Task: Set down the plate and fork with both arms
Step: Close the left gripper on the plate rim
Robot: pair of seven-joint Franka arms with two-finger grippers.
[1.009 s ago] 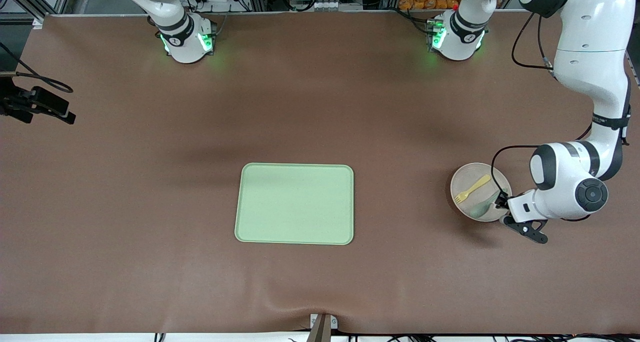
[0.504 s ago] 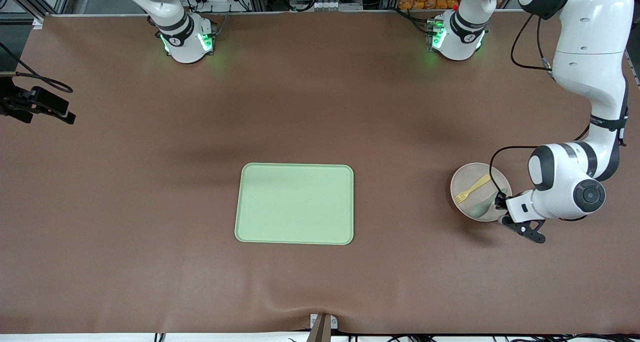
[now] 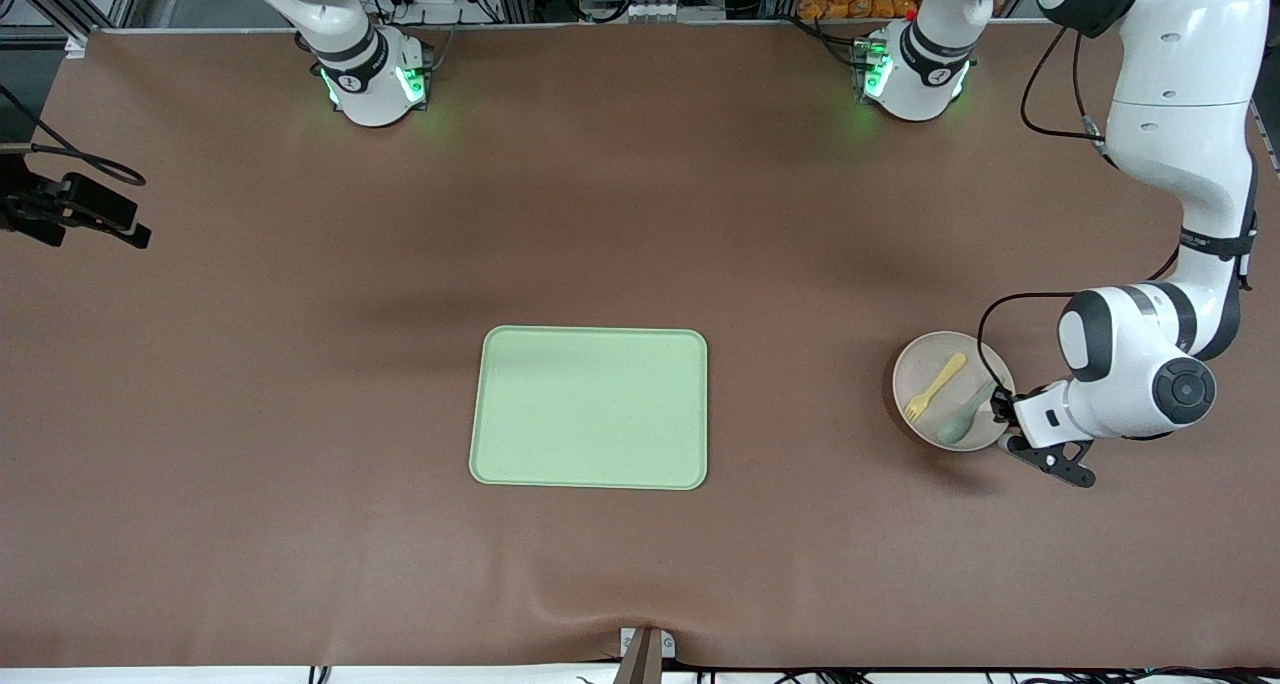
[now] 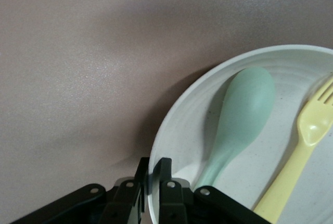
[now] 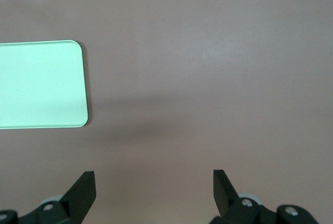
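My left gripper (image 4: 151,185) has its jaws pinched on the plate (image 3: 925,349) rim; a tilt may spill the fork (image 3: 934,387) and spoon (image 3: 964,414). The right gripper (image 5: 154,190) waits with jaws wide and empty.

The left arm (image 3: 1180,164) is reaching down at its own end of the table, its wrist bending low, and the left gripper (image 4: 152,182) is pinching the plate (image 4: 171,130) rim between its fingers. The right arm (image 3: 340,34) is waiting, the right gripper (image 5: 154,190) hanging over the table with its jaws spread wide
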